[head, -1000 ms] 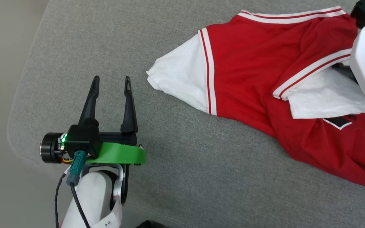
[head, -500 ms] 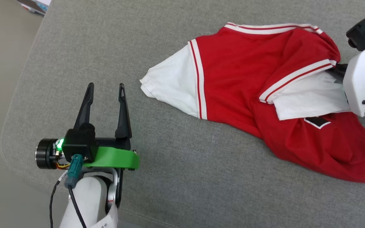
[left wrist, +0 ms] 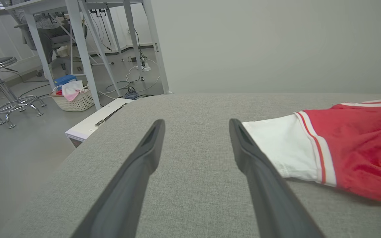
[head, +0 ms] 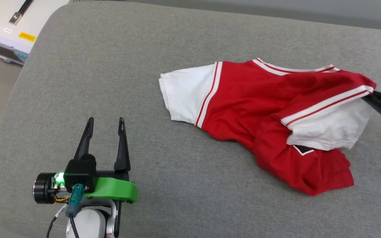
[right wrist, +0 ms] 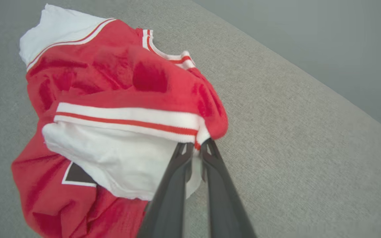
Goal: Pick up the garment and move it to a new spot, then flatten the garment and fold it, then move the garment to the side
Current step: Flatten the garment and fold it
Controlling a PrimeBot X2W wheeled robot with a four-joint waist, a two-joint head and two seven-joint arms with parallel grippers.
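Your left gripper (head: 106, 120) is low on the left side of the surface (head: 111, 59). Its fingers are spread wide over bare grey cloth. The shirt (head: 250, 105) lies crumpled on the right half of the surface. One white sleeve (head: 185, 94) lies flat and points toward the left gripper, near it but not touching. Your right gripper (right wrist: 195, 147) is at the far right, and its fingers are pinched almost together on the shirt, right at the striped edge of the other sleeve. That sleeve is folded over the red body. A dark patch (head: 301, 150) with a white edge peeks out from under it. The path from the left gripper to the flat sleeve is plain grey cloth. The surface looks soft and has a round corner on the left. Past its far left corner you can see a low white box (head: 5, 29) with a dark strip and a yellow sticker on top. Farther off, on the grey floor, there are white table legs (left wrist: 81, 49), a basket (left wrist: 73, 99) with pink cloth in it, a round stool (left wrist: 2, 66) and some cables (left wrist: 134, 69). A plain pale wall (left wrist: 276, 43) stands behind the surface.
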